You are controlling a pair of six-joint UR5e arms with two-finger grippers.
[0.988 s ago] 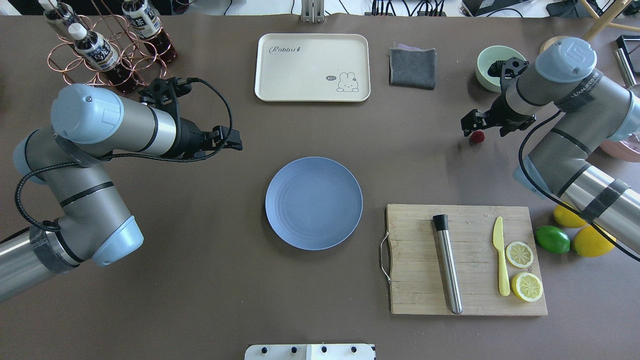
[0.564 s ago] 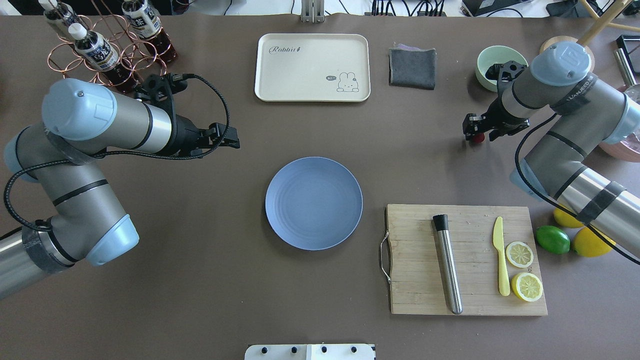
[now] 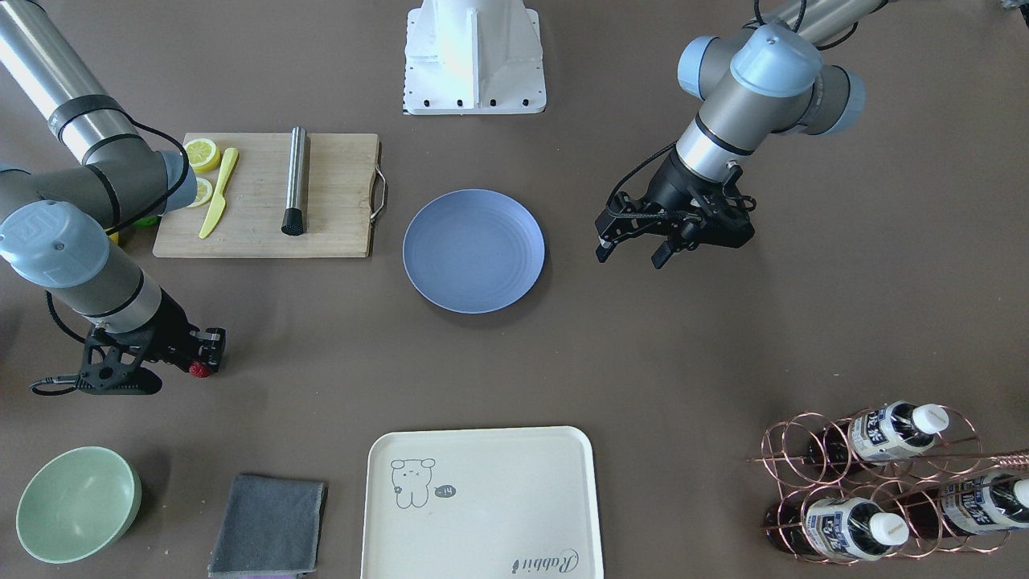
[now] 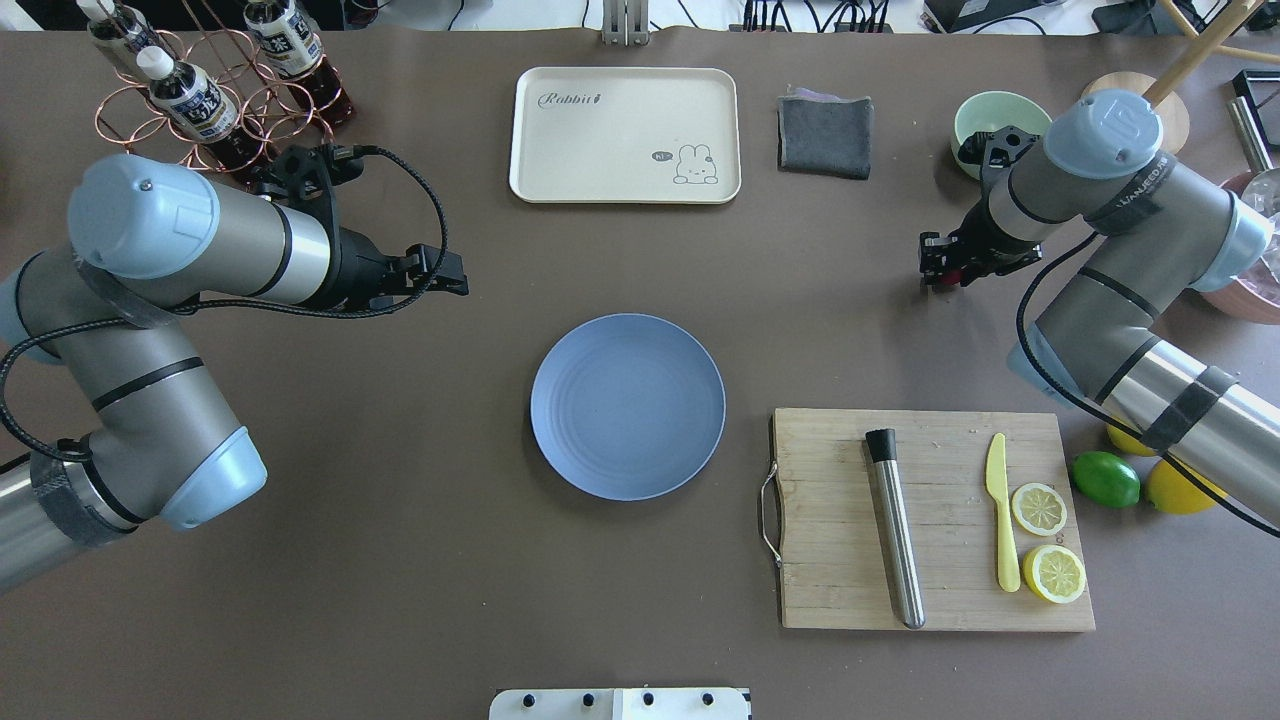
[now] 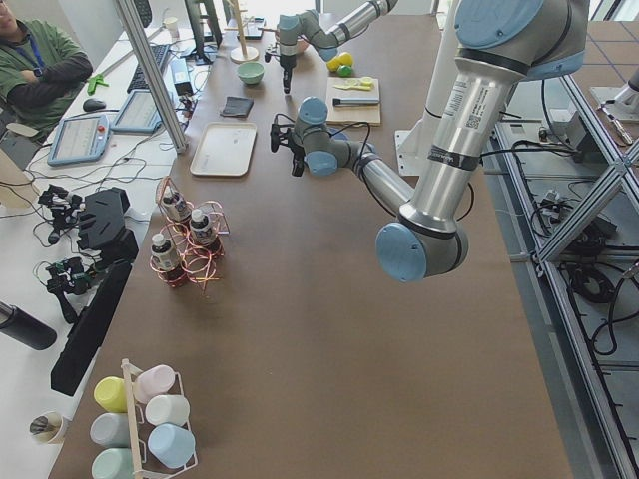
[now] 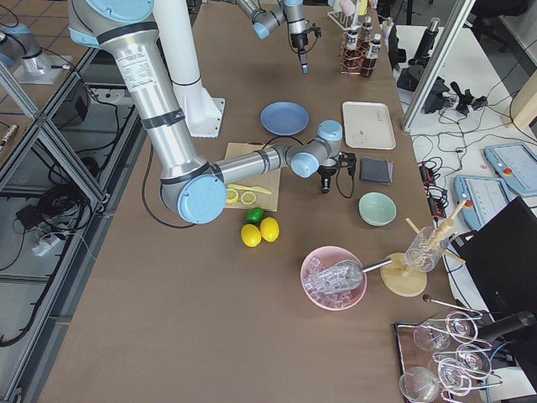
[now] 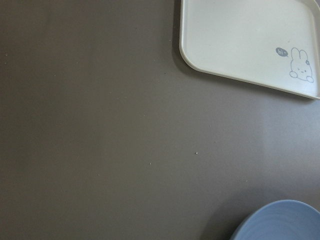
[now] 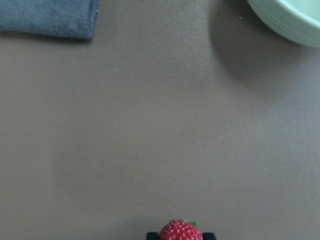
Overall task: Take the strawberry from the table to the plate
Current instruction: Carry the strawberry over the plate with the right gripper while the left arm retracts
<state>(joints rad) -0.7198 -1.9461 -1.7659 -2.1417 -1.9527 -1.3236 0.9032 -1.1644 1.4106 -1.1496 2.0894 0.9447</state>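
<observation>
The strawberry (image 3: 198,369) (image 8: 180,231), small and dark red, rests on the brown table (image 4: 400,560) at its far right side in the overhead view. My right gripper (image 4: 945,268) (image 3: 202,362) is down over it. In the right wrist view black fingertips (image 8: 209,234) are at both sides of the berry, so the gripper is closing on it. The blue-grey plate (image 4: 628,405) (image 3: 473,250) lies bare at the table's centre, well to the left of the berry. My left gripper (image 4: 450,280) (image 3: 631,256) hovers open left of the plate, holding nothing.
A pale green bowl (image 4: 1000,120) and grey cloth (image 4: 825,135) lie beyond the right gripper. A cutting board (image 4: 930,520) holds a steel muddler, yellow knife and lemon halves. A cream tray (image 4: 625,135) sits at the back, a bottle rack (image 4: 215,95) back left.
My right gripper came down around the strawberry and its fingers closed in on it. The left arm drew back slightly to the left.
</observation>
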